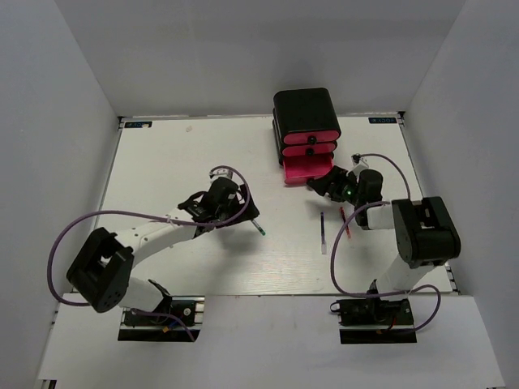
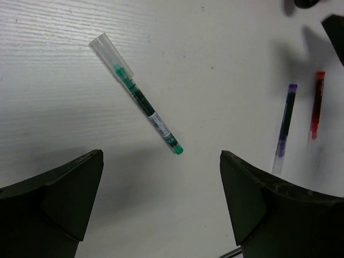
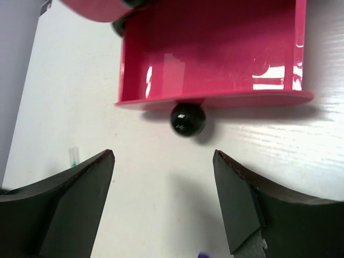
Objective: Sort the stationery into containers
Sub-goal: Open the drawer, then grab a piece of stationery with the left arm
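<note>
Left wrist, green pen (image 2: 137, 94) ahead of left tool (image 2: 161, 156), apparently untouched

The open drawer (image 3: 215, 54) runs off the top edge.

Bright, glare on drawer (image 3: 215, 48)

Open pink drawer (image 3: 215, 48), black knob (image 3: 187, 119)
</note>
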Tool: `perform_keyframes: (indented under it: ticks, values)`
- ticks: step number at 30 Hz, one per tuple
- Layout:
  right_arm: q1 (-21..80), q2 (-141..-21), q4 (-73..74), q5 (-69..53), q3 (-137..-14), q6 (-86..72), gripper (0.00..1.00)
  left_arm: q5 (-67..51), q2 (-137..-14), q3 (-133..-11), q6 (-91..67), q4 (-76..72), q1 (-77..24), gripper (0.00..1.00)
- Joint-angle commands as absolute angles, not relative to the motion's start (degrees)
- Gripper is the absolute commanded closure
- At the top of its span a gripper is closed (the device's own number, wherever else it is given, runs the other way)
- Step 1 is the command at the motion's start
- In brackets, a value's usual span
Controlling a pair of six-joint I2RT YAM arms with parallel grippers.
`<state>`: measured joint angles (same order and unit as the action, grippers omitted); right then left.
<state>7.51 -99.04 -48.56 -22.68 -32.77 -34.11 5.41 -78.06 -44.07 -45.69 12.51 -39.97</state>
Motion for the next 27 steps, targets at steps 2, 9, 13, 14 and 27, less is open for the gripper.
perform_keyframes:
  ticks: [2,9,13,14,27]
  values:
    - [6.07,-88.73,-42.64,-26.89,-30.06,-28.40,0.22,10.72,-81.90,-47.72,-56.66,21.26,-40.86,0.00]
    - [3.61,-70.87,-21.48,-30.84,-30.50,-19.61,0.33,14.06,-95.00,-61.77,-66.70,38.22,-41.40,0.14]
    - [1.77,-61.28,-20.22,-31.11,-28.31,-17.84,0.43,14.06,-98.25,-65.30,-68.55,37.54,-42.45,0.21]
    - [1.67,-58.39,-20.04,-31.03,-28.13,-17.67,0.44,14.06,-99.13,-67.30,-69.08,38.75,-42.45,0.21]
    - [-3.60,-45.26,-14.33,-27.33,-28.57,-14.86,0.86,11.78,-112.58,-78.05,-70.40,47.55,-43.51,0.51]
